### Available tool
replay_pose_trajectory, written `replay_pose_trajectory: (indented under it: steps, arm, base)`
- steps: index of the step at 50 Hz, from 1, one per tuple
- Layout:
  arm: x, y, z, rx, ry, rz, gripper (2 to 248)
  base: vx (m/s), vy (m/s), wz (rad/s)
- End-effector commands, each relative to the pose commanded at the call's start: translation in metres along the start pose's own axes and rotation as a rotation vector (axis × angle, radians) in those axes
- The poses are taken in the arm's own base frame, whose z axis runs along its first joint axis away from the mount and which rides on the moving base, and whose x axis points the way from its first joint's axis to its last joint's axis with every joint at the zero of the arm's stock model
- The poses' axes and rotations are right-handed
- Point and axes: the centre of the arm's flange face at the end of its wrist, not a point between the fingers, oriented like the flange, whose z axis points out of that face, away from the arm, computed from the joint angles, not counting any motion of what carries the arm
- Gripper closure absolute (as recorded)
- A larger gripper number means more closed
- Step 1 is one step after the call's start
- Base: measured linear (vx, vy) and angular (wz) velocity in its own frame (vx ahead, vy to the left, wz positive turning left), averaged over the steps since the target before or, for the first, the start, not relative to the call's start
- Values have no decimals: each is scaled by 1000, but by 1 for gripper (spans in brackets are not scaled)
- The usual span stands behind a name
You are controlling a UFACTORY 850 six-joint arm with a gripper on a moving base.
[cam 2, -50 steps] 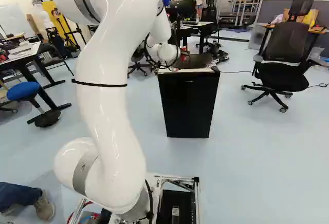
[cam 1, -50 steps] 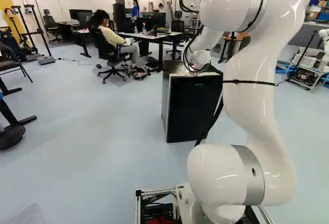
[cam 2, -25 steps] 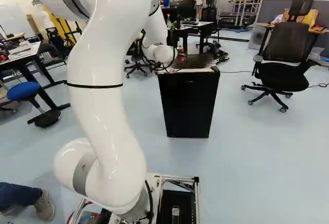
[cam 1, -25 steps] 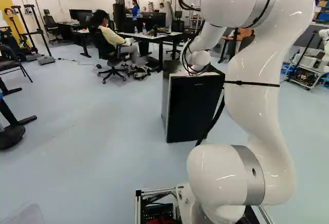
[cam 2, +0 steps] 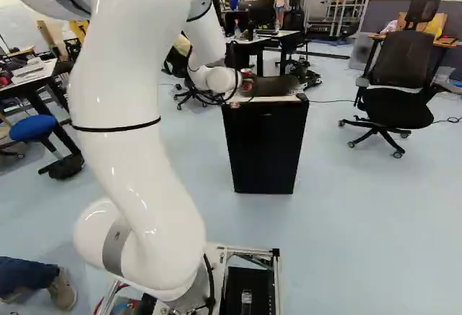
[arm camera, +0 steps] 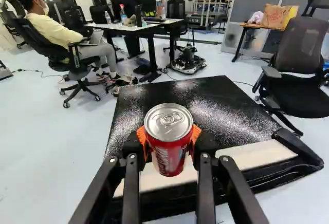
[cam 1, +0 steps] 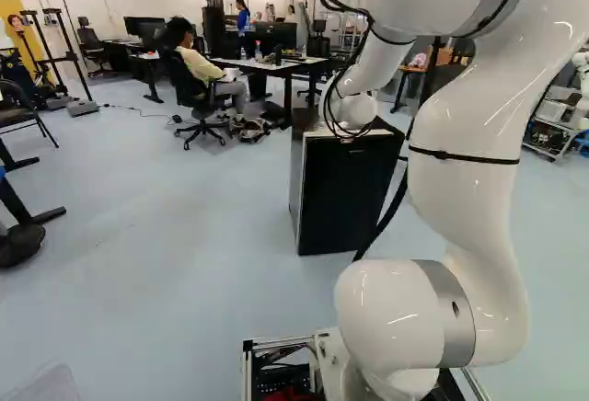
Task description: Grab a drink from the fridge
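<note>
Over the top of the black fridge (cam 2: pixel 265 149), near its front edge, hangs my gripper (cam 2: pixel 247 88), partly hidden by the wrist and cables in the right base view. In the wrist view the gripper (arm camera: pixel 168 137) is shut on a red drink can (arm camera: pixel 169 154), with an orange pad against each side. The can's silver lid is uncovered. Whether its bottom touches the fridge top (arm camera: pixel 205 106) cannot be told. The fridge door (cam 1: pixel 345 194) is closed. My wrist hides the gripper in the left base view.
Beyond the fridge stand a desk (arm camera: pixel 128 29) with bottles and monitors, and a low wheeled device (arm camera: pixel 188 62) on the floor. A black office chair (cam 2: pixel 397 98) is to the fridge's right. Another robot (cam 1: pixel 582 74) shows at the right of the left base view.
The wrist has shifted left over the fridge in the right base view. The upper arm has swung back toward the cameras. The base has not moved.
</note>
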Motion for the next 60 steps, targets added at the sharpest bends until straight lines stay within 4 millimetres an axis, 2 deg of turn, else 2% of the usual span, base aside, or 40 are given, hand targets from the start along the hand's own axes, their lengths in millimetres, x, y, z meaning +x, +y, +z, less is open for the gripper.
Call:
replay_pose_trajectory:
  steps: [18,40,60]
  arm:
    - [-24,-15,-55,31,-1,-13,150]
    - [-67,-30,-132,76,-3,-31,150]
    - [-103,-35,-186,107,-5,-44,150]
  base:
    - [0,0,0]
    - [0,0,0]
    - [0,0,0]
